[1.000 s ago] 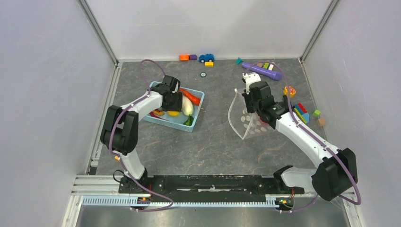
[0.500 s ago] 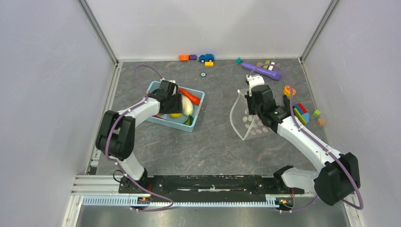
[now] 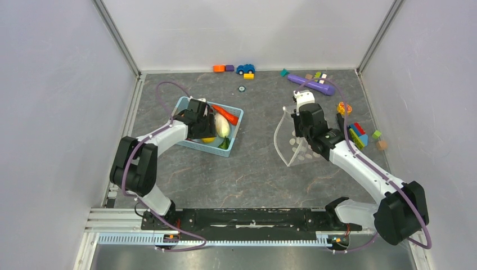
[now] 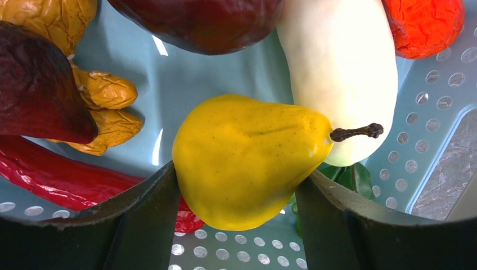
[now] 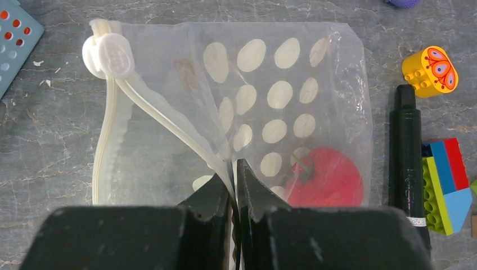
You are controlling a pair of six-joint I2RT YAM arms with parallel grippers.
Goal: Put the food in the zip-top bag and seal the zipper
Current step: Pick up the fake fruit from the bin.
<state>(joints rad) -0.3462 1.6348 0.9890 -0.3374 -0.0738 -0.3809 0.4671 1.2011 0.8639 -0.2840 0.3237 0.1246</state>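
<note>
Left claw (image 4: 239, 174): spread wide astride yellow pear (image 4: 247, 157), in basket (image 4: 427, 112), left half of table (image 3: 253, 169) | Right claw (image 5: 235, 174): pinched narrow on bag (image 5: 270, 73) rim, right half | tomato (image 5: 329, 177): inside bag

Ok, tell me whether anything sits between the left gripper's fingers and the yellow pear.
Nothing visible. The yellow pear lies bare between the fingers of the left gripper; the white radish only lies beside its stem end.
</note>
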